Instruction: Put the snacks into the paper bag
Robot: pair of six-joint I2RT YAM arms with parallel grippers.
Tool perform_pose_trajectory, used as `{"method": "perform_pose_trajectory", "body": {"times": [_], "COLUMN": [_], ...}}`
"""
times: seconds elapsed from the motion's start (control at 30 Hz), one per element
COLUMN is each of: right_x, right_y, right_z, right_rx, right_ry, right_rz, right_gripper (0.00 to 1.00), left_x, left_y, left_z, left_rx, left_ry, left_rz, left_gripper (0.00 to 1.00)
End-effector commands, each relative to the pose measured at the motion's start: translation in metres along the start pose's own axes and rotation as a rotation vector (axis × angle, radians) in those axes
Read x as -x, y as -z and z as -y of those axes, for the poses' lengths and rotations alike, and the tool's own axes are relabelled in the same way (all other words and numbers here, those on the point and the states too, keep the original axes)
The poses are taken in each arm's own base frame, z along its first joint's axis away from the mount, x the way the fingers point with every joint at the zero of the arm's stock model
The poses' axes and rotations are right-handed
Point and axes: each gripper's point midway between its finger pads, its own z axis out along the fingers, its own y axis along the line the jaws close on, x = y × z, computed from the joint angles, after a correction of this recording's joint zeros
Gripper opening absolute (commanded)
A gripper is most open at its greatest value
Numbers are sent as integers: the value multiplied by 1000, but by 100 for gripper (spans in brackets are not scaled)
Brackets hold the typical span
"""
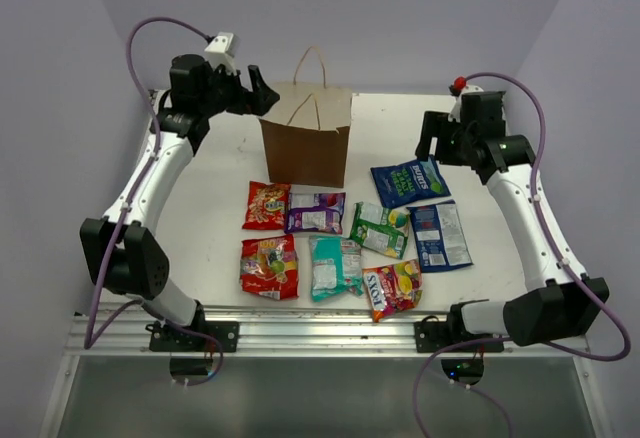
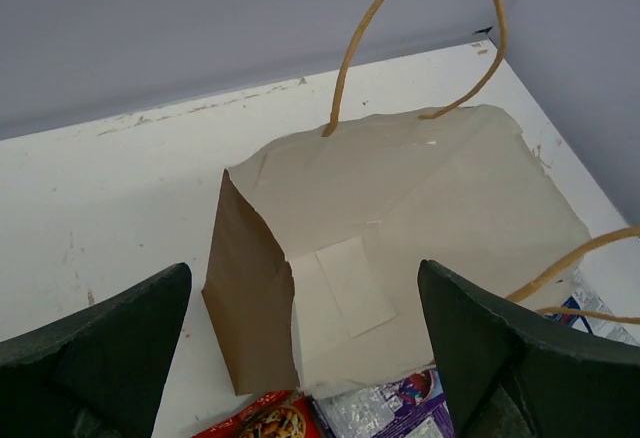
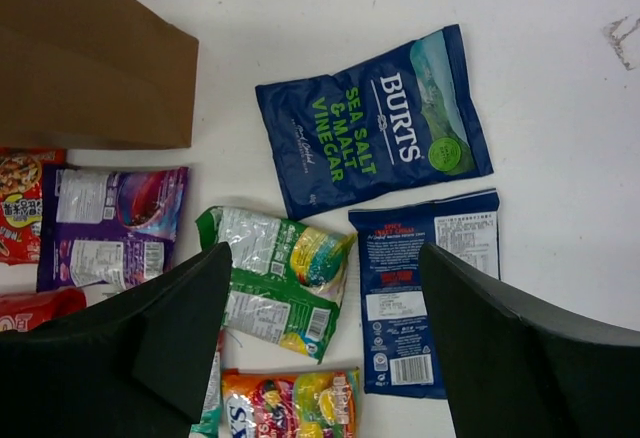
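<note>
The brown paper bag [image 1: 306,144] stands upright at the back middle with its mouth open; the left wrist view looks down into its pale inside [image 2: 420,208]. My left gripper [image 1: 262,94] is open and empty, raised by the bag's top left corner. Several snack packets lie flat in front of the bag: red [image 1: 266,205], purple [image 1: 315,212], green [image 1: 380,229], blue [image 1: 440,235], dark blue [image 1: 410,181], a second red [image 1: 269,266], teal [image 1: 334,266] and yellow-red [image 1: 392,288]. My right gripper [image 1: 432,146] is open and empty, above the blue Burts packet.
The white table [image 1: 200,208] is enclosed by lilac walls at the back and sides. A metal rail [image 1: 310,330] with both arm bases runs along the near edge. The bag's two loop handles [image 2: 420,18] stick up above its mouth.
</note>
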Motion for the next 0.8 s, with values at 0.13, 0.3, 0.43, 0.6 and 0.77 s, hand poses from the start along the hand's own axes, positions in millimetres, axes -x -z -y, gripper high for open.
{"method": "perform_pose_trajectory", "body": {"times": [0.13, 0.3, 0.43, 0.6, 0.77], "right_x": [13, 2, -15, -42, -74], "right_y": [5, -9, -31, -75, -129], "right_z": [2, 5, 15, 20, 25], "right_rx": [-15, -25, -68, -78, -94], "right_ry": [15, 15, 8, 4, 12], "right_rz": [68, 40, 8, -70, -178], "right_gripper": [83, 83, 83, 87, 92], "left_x": [-6, -5, -6, -15, -21], "left_y": [-32, -36, -44, -53, -53], "left_z": [-9, -12, -10, -5, -1], "left_rx": [73, 105, 93, 85, 87], "left_ry": [-20, -26, -22, -31, -46], "left_rz": [-29, -23, -46, -80, -100], "left_gripper": [99, 70, 28, 0, 0]}}
